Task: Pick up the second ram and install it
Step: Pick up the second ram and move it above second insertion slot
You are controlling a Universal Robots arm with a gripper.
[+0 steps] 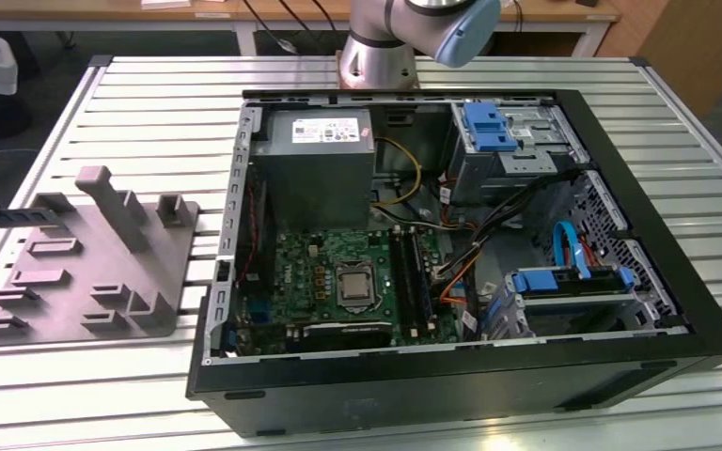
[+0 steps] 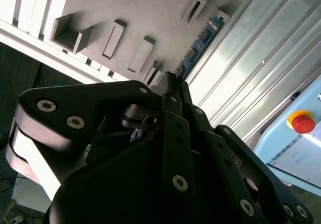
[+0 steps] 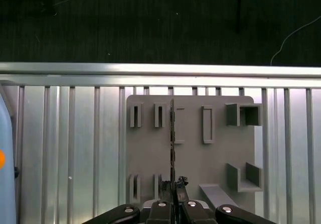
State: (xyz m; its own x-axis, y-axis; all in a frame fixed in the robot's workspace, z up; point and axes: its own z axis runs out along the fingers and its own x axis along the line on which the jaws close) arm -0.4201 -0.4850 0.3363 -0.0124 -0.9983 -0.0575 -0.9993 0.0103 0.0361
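Claw clenched on the near end of the second ram — thin dark stick, edge-on in the first wrist view, long axis running straight out ahead of the claw — over the grey fixture tray on the slatted table.
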